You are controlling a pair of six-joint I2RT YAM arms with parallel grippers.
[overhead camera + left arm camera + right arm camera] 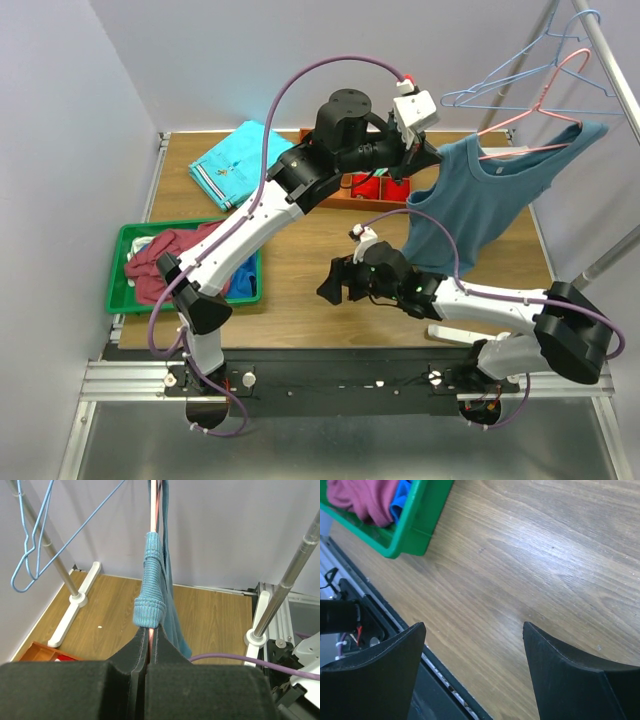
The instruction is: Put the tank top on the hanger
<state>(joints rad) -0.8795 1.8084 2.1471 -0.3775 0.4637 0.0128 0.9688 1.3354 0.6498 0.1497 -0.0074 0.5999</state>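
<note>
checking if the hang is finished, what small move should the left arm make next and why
Probably open the left gripper and ease it back. Its fingers are shut on the hanger wire right beside the bunched strap of the tank top, which already drapes from both hanger shoulders. The right gripper is open over the table, holding nothing.

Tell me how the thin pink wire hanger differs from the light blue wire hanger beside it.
The thin pink wire hanger carries the steel-blue tank top; the light blue wire hanger is bare. The left gripper is shut on the pink hanger's wire; nothing holds the blue one. Both are thin triangular wire hangers with hooks, up by the metal rail.
</note>
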